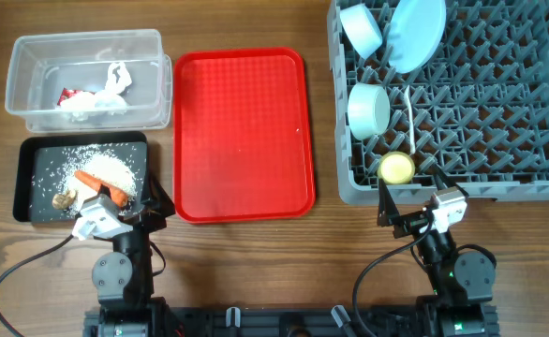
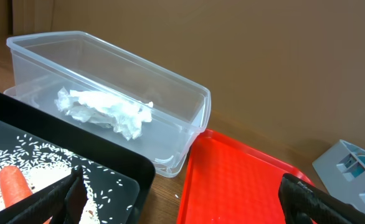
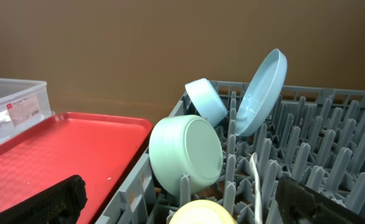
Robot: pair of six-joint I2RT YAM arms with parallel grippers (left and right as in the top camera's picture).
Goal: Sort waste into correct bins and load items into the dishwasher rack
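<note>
The clear tub [image 1: 87,47] at the far left holds crumpled white tissue [image 1: 106,94] and a red wrapper [image 1: 68,95]. The black tray [image 1: 26,178] holds rice [image 1: 106,168], an orange carrot [image 1: 101,184] and a brown scrap [image 1: 64,199]. The grey rack [image 1: 499,159] holds a blue plate [image 1: 417,33], a blue bowl [image 1: 361,28], a pale green bowl [image 1: 368,109], a yellow cup [image 1: 396,168] and a white spoon [image 1: 410,117]. My left gripper [image 1: 148,201] is open and empty by the tray's near right corner. My right gripper [image 1: 401,211] is open and empty in front of the rack.
A flat red tray [image 1: 242,131] lies bare between the bins and the rack. A stray rice grain [image 2: 176,196] lies on the wood between the black tray and the red tray. Cables run from both grippers back toward the table's near edge.
</note>
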